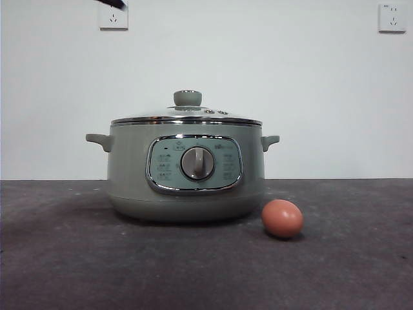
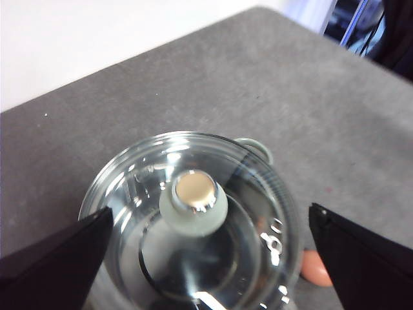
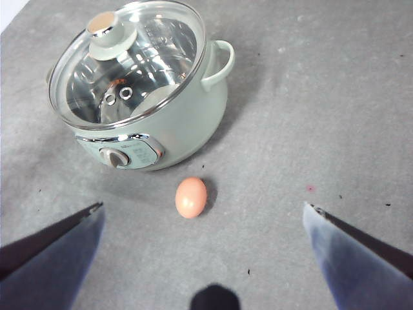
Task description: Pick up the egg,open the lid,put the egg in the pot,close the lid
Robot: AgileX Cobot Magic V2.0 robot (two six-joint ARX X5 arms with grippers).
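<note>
The sage-green pot [image 1: 187, 174] stands on the dark table with the glass lid [image 1: 187, 117] shut on it. The lid's green knob [image 2: 193, 201] lies below and to the right of my left gripper [image 2: 210, 213], which hangs open and empty high up. The brown-orange egg [image 1: 282, 218] lies on the table just in front of the pot's right side. My right gripper [image 3: 203, 206] is open and empty, high above the egg [image 3: 191, 196], with the pot [image 3: 161, 123] beyond it. The egg also shows in the left wrist view [image 2: 316, 268], past the lid's rim.
A black arm tip [image 1: 113, 3] shows at the top left of the front view. Two wall sockets [image 1: 113, 17] are on the white wall behind. Grey table surface [image 3: 310, 116] spreads around the pot and egg.
</note>
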